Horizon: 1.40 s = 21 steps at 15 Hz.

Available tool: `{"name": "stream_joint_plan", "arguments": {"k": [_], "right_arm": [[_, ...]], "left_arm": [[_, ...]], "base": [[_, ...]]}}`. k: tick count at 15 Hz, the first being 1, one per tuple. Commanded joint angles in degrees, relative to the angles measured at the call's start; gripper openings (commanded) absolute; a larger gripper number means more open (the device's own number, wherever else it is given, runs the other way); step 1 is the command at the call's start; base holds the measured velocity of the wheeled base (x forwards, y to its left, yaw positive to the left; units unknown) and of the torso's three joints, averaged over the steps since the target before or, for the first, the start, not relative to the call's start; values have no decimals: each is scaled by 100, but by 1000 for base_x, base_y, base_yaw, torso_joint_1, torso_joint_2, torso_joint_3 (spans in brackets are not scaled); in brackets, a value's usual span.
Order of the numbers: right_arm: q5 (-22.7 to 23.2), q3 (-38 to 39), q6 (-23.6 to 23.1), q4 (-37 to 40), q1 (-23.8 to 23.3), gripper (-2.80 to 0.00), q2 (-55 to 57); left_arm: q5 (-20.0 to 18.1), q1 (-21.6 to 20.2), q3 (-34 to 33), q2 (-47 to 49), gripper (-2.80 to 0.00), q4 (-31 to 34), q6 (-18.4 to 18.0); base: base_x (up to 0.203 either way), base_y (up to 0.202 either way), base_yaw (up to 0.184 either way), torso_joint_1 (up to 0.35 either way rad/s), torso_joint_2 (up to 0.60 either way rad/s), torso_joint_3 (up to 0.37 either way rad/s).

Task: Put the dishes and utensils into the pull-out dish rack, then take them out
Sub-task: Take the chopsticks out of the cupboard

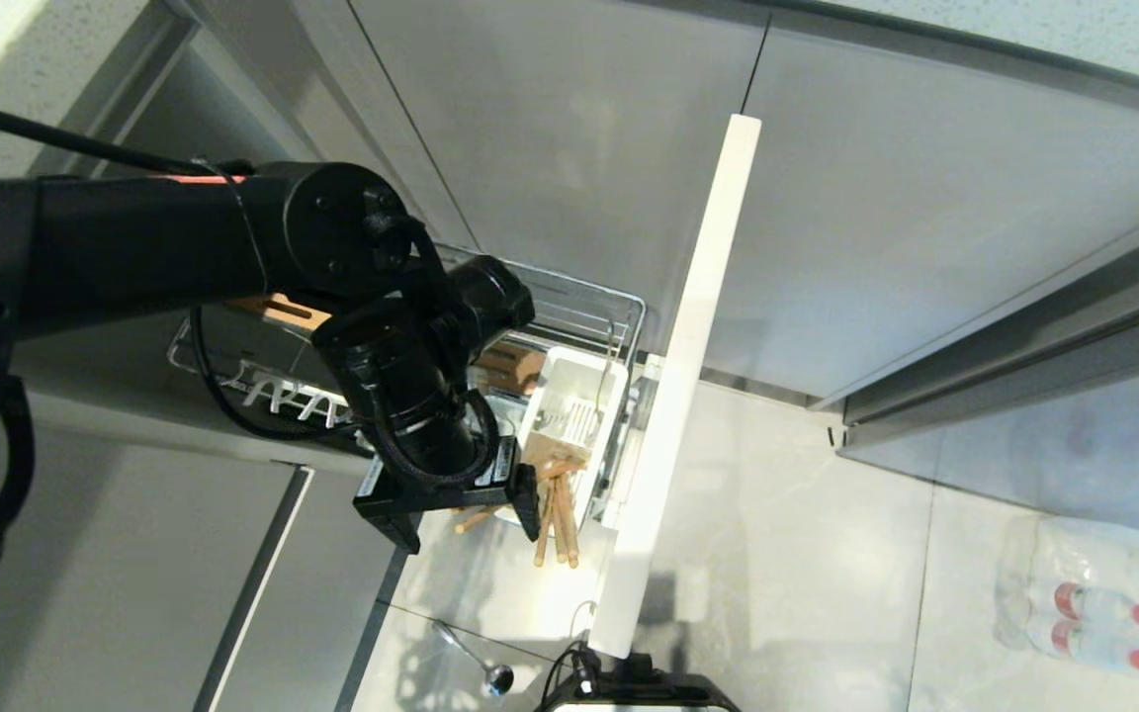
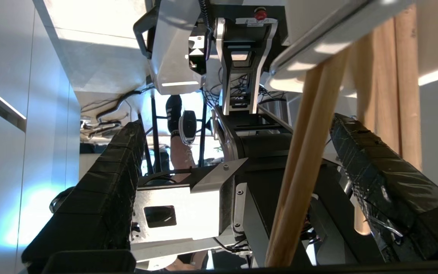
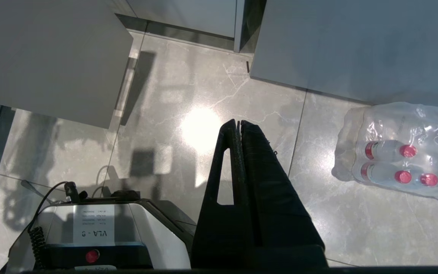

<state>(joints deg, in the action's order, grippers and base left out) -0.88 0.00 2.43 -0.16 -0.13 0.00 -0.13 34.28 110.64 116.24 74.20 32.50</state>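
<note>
Left gripper (image 1: 466, 514) hangs at the front end of the pull-out dish rack (image 1: 569, 297), jaws spread wide and clamped on nothing; in the left wrist view two wooden chopsticks run through the gap between the two black fingers (image 2: 101, 190) without either pad pressing on them, and further sticks stand just beyond the far finger. Head view: a bundle of chopsticks (image 1: 557, 519) stands in the white utensil caddy (image 1: 569, 410) at the rack's front, beside the white front panel (image 1: 678, 396), their ends jutting well past the caddy rim; one stick (image 1: 476, 518) lies crosswise near the gripper, and whether it sits in the caddy cannot be told. The spoon (image 1: 476, 659) lies on the floor (image 1: 777, 554) below the rack, well apart from the caddy. No plate or bowl shows in the visible part of the wire basket, though the left arm covers much of it; the brown wooden bar (image 1: 278, 310) shows only in part behind the arm. Right gripper (image 3: 238, 131) is parked off to the side over the floor, fingers pressed together, empty; a shrink-wrapped pack of bottles (image 3: 397, 160) lies near it. Judgement: the chopsticks appear loaded, or not yet taken out, and which half of the task this belongs to cannot be settled. The spoon on the floor reads as a drop needing recovery. Dishes unaccounted for.
</note>
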Motion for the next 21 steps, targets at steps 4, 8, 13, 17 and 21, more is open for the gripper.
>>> {"name": "stream_joint_plan", "arguments": {"k": [4,8,13,17,21], "right_arm": [[0,0,4,-2,-4,-280,9],[0,0,4,-2,-4,-280,5],[0,0,4,-2,-3,-280,9],[0,0,4,-2,-4,-280,9],[0,0,4,-2,-4,-280,9]], "left_arm": [[5,-53,-15,30,0,50,20],[5,-49,-8,30,-280,50,37],[11,-44,1,13,-280,50,55],[5,-27,1,-5,-280,50,63],[-16,3,13,-139,-280,54,76]], "base": [[0,0,0,0,0,0],[0,0,0,0,0,0],[0,0,0,0,0,0],[0,0,0,0,0,0],[0,0,0,0,0,0]]}}
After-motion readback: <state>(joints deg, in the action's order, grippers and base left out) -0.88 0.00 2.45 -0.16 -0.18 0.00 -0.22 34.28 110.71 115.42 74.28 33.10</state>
